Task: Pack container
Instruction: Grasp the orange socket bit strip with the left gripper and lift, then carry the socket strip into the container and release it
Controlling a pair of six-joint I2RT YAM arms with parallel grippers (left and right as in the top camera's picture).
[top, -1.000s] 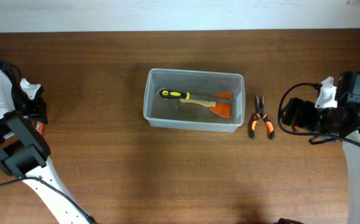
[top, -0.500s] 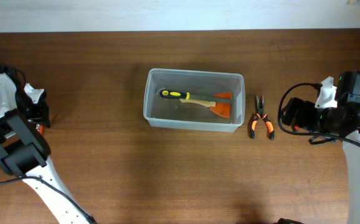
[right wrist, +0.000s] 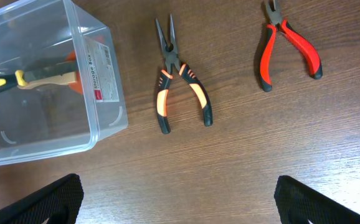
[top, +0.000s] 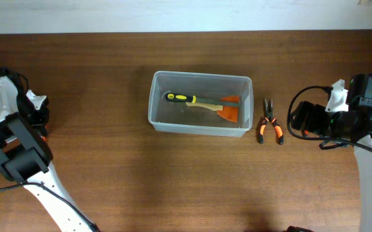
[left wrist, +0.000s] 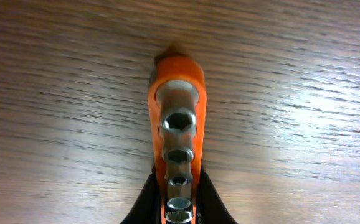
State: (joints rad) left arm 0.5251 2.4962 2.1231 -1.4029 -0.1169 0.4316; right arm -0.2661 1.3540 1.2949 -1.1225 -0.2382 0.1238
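1. The container (top: 199, 131) is sitting mid-surface (top: 109, 187), somewhat nearer the far edge.
2. It is holding a yellow-and-black handled tool (top: 181, 98) and an orange scraper (top: 230, 111).
3. Black-and-orange pliers (top: 269, 124) are lying just beside the container's right wall, apart from it.
4. Red pliers (right wrist: 290, 46) are lying further toward the right edge.
5. The left claw (left wrist: 177, 190), by the left edge, is pinching an orange socket rail (left wrist: 177, 93) narrowly between its fingers.
6. The right claw (right wrist: 177, 186) is gaping wide, holding nothing.
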